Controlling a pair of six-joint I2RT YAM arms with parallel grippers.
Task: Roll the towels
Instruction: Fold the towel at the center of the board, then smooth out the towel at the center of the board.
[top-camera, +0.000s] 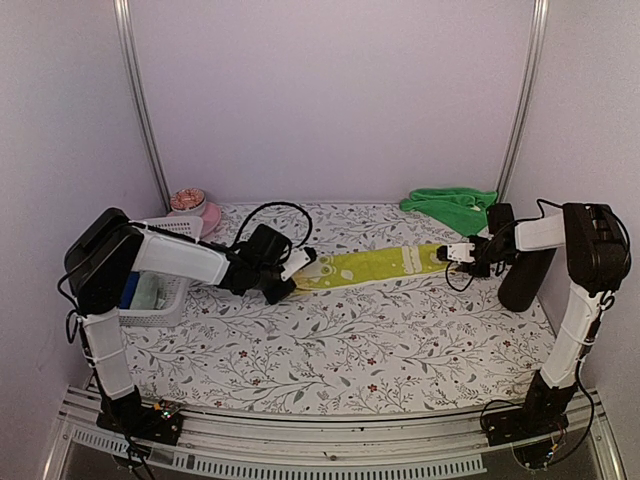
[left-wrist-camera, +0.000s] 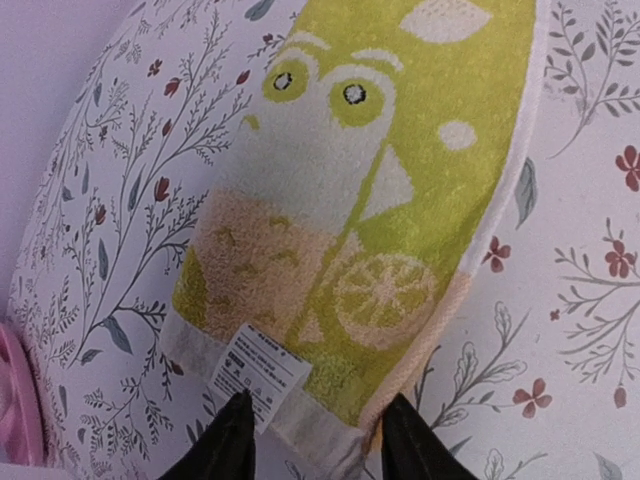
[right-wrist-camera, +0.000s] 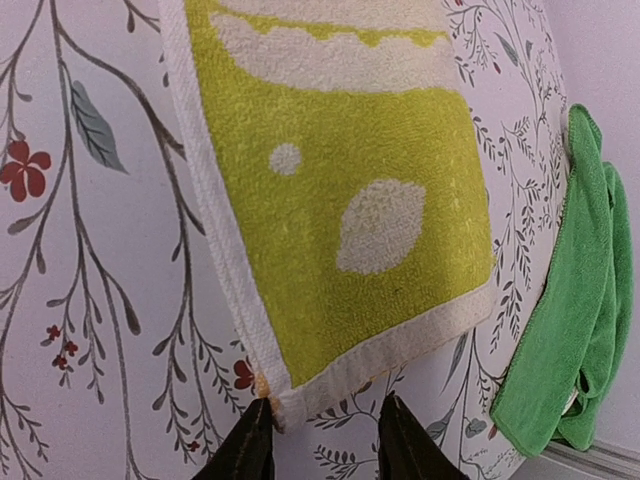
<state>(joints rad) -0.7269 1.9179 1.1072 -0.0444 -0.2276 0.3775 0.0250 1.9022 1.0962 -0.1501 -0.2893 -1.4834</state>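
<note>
The yellow-lime towel (top-camera: 375, 265) lies flat, stretched in a long strip across the flowered tablecloth (top-camera: 330, 345). My left gripper (top-camera: 303, 266) is at its left end, open, the black fingers (left-wrist-camera: 235, 440) straddling the hem by the white care label (left-wrist-camera: 255, 375). In the left wrist view the towel (left-wrist-camera: 370, 200) shows an owl and lemon print. My right gripper (top-camera: 458, 253) is open at the right end, its tips either side of the towel's corner (right-wrist-camera: 285, 400). The plain green towel (top-camera: 450, 205) lies crumpled at the back right, and in the right wrist view this green towel (right-wrist-camera: 575, 320) is at the right edge.
A white mesh basket (top-camera: 165, 290) with things inside sits at the left under my left arm. A pink bowl (top-camera: 195, 210) stands at the back left corner. White walls and metal posts enclose the table.
</note>
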